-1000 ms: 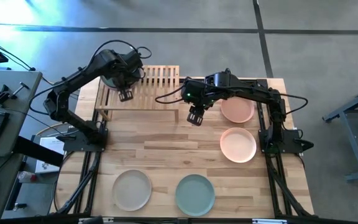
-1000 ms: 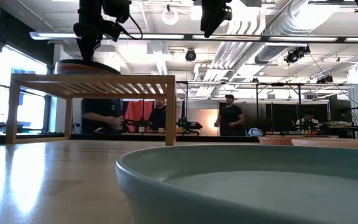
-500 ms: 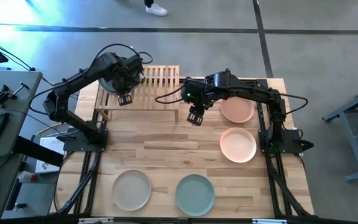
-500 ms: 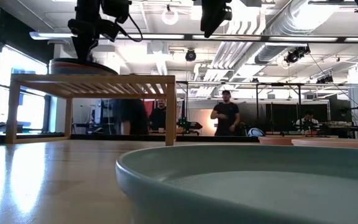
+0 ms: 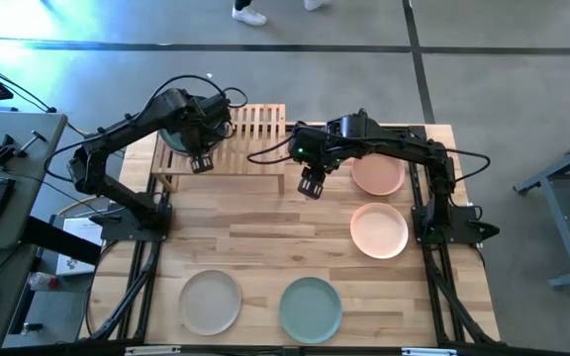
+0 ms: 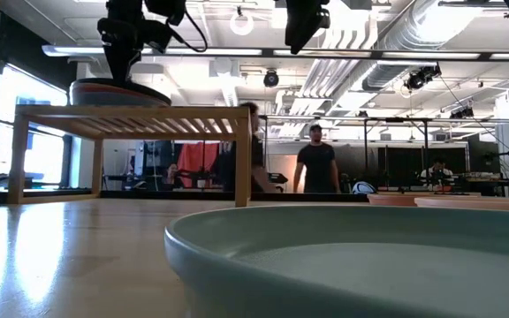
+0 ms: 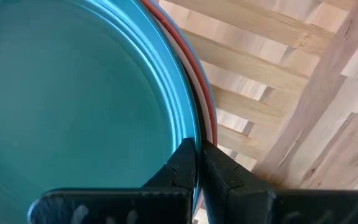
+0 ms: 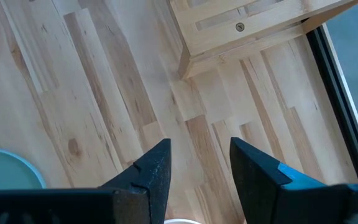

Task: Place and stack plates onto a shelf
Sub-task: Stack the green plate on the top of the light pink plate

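My left pincer (image 7: 197,163), clamped on the teal plate's (image 7: 73,93) rim, has edged it over the stack at the shelf's (image 5: 250,127) left end; release follows. Right pincer (image 8: 197,163) apart, idle mid-worktop.

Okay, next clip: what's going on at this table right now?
A two-armed robot is stacking plates on a wooden shelf. The left gripper is shut on the rim of a dark teal plate, which tops a stack at the shelf's left end. The right gripper hangs open and empty over bare tabletop beside the shelf. Two peach-pink plates, a beige plate and a sage green plate wait on the table.
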You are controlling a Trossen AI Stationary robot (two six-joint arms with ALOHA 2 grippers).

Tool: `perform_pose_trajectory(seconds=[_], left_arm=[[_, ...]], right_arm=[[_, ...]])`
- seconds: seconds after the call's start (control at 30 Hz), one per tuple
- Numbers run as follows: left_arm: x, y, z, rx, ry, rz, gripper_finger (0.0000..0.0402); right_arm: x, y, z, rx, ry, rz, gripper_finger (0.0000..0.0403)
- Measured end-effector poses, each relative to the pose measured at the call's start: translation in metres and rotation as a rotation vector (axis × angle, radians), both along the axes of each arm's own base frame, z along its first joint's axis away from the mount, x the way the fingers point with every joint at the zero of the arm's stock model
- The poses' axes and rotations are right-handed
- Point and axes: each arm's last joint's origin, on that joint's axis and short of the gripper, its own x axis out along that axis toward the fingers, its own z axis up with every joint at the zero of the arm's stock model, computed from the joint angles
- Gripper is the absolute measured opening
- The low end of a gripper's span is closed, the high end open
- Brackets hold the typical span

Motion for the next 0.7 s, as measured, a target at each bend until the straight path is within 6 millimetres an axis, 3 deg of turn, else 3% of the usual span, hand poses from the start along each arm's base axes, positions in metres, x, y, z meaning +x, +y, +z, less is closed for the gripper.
perform_pose_trajectory(seconds=[0.23,0.7], left_arm=[[-0.0003,0.0006,0.0002,0.021,0.013,0.001,0.0011],[0.0007,-0.0006,-0.0003,-0.029,-0.027,0.027,0.0086]], right_arm=[[0.0001,0.0,-0.0001,0.0,0.0,0.0,0.0141],[0.0,0.0,0.0,0.006,-0.003,-0.015,0.0141]])
